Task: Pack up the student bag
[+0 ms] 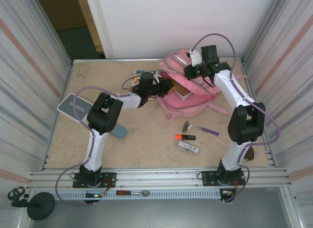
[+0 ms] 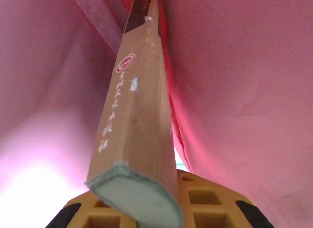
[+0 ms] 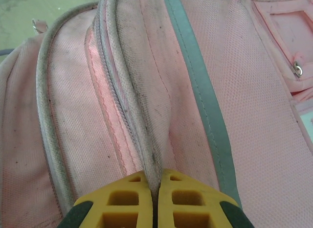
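Top camera looks down from the near edge over the whole table (image 1: 146, 135); both wrist cameras (very close) face the student bag (image 1: 193, 103), shared by all.

left arm (image 1: 105, 113) reaching forward-right, left fingers (image 2: 205, 203) gripping; right arm (image 1: 234, 91) reaching forward-left, right fingers (image 3: 127, 198) pinched together.

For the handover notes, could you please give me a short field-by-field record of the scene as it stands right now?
bag: student bag lies on the far side of the table, between the two grippers
left gripper: shut on a tan book, pink bag fabric all around it
right gripper: shut on a piped edge of the bag
loose items: orange highlighter and purple pen, on the table by the right arm
status: book within the bag; highlighter and pen not yet packed
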`<act>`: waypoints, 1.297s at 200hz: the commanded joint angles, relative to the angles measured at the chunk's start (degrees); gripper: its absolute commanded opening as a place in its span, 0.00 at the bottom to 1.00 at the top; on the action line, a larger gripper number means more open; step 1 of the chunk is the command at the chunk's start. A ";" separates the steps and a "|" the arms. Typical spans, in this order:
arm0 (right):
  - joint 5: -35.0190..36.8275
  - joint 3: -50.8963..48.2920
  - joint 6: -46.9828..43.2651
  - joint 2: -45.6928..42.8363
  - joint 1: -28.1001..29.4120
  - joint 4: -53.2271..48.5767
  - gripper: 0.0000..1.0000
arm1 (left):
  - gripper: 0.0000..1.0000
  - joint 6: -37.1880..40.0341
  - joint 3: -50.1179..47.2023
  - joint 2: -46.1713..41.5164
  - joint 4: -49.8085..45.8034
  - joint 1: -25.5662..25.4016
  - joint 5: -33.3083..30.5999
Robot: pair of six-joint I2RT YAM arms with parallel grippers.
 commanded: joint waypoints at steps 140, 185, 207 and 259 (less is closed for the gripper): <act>-10.06 1.69 -0.68 -0.95 0.15 3.99 0.00 | 0.00 0.41 2.46 -2.71 3.67 -0.27 -7.02; -11.66 1.53 0.09 -0.21 0.12 4.08 0.00 | 0.12 3.10 13.09 5.84 -5.45 -2.96 -10.82; -9.22 0.72 -0.26 0.16 0.01 3.64 0.00 | 0.36 6.48 11.95 4.81 -8.89 -2.72 -10.71; -8.20 -2.05 1.46 2.32 -2.76 5.13 0.00 | 0.63 15.64 -11.36 -13.86 -6.59 -0.04 -6.39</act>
